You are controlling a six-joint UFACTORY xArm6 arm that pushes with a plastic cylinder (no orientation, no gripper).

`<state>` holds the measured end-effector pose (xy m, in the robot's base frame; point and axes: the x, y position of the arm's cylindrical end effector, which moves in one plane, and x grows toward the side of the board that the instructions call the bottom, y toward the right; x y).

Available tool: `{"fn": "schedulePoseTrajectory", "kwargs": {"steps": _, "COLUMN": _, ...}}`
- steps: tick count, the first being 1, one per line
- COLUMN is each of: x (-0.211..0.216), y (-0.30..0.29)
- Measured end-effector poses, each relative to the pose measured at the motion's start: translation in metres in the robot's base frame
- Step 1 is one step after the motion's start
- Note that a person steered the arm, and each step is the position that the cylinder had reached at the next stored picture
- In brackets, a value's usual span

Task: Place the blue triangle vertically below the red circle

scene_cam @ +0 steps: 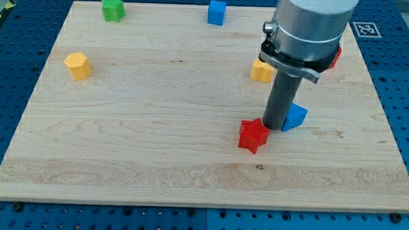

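Single camera view of a pale wooden tabletop (155, 147) resting on a blue perforated base (403, 101). The arm's grey cylindrical body (310, 26) enters from the view's top and narrows to a dark rod whose lower end, my tip (276, 128), rests on the wood. The rod carries no jaws, so no open or closed state applies.

The blue triangle (296, 117) lies immediately to the view's right of the tip, touching or nearly touching the rod, which hides its left part. A red star (253, 135) sits just below and to the view's left of the tip, close beside it.

A red block (337, 58) shows only as a sliver at the arm body's right edge, towards the view's top right; its shape cannot be made out. The blue triangle lies below it and somewhat to the view's left.

A yellow block (262, 71) is partly hidden behind the arm. Well apart stand a blue cube (216, 12) at top centre, a green star (113, 9) at top left, and a yellow block (78, 65) at the left.
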<state>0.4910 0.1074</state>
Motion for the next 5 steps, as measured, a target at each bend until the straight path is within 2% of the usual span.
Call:
{"fn": "schedulePoseTrajectory", "kwargs": {"steps": 3, "x": -0.017, "y": 0.081}}
{"fn": "schedulePoseTrajectory", "kwargs": {"steps": 4, "x": -0.006, "y": 0.08}}
{"fn": "schedulePoseTrajectory", "kwargs": {"steps": 5, "x": 0.024, "y": 0.068}}
